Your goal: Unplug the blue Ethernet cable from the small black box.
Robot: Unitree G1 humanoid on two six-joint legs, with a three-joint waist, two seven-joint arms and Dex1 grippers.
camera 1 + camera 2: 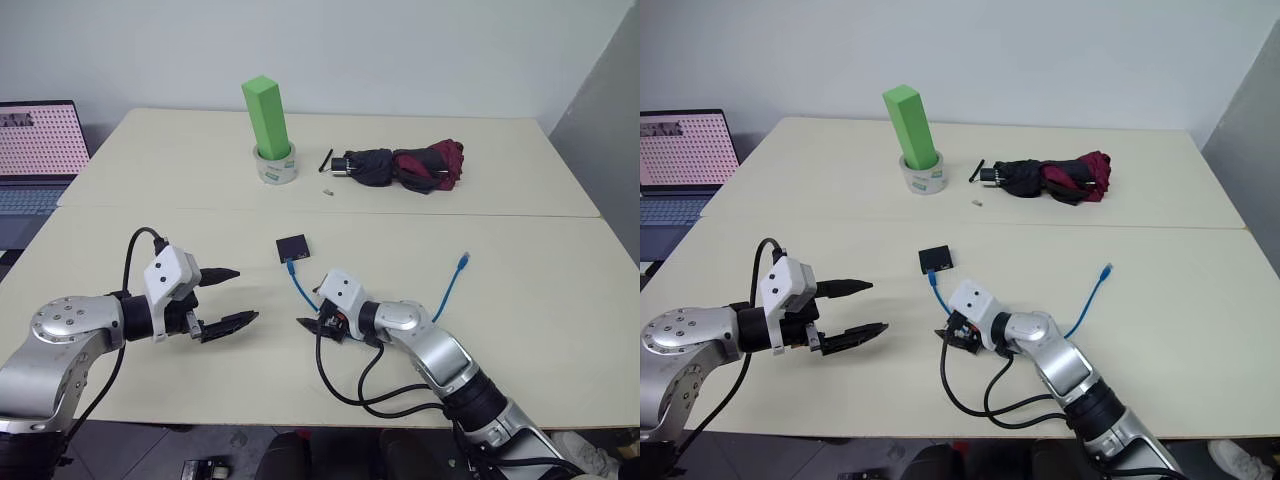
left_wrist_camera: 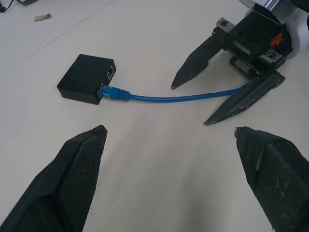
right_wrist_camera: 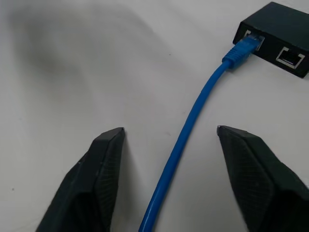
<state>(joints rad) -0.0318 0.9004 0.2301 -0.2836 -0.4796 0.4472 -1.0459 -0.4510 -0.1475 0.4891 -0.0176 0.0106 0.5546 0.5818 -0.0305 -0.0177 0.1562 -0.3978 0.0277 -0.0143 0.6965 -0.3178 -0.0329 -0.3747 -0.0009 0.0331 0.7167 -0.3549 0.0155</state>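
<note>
Blue Ethernet cable (image 3: 193, 116) plug-first into black box (image 3: 277, 36)

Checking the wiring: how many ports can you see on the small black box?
2, both on one side of the small black box: one holds the plug of the blue Ethernet cable, the other beside it is empty. Its other sides may hide more.

No readable words or numbers anywhere. On the tape roll (image 1: 275, 165), faint print too small to make out. On the laptop screen (image 1: 38, 135), a dotted pattern without legible characters.
</note>
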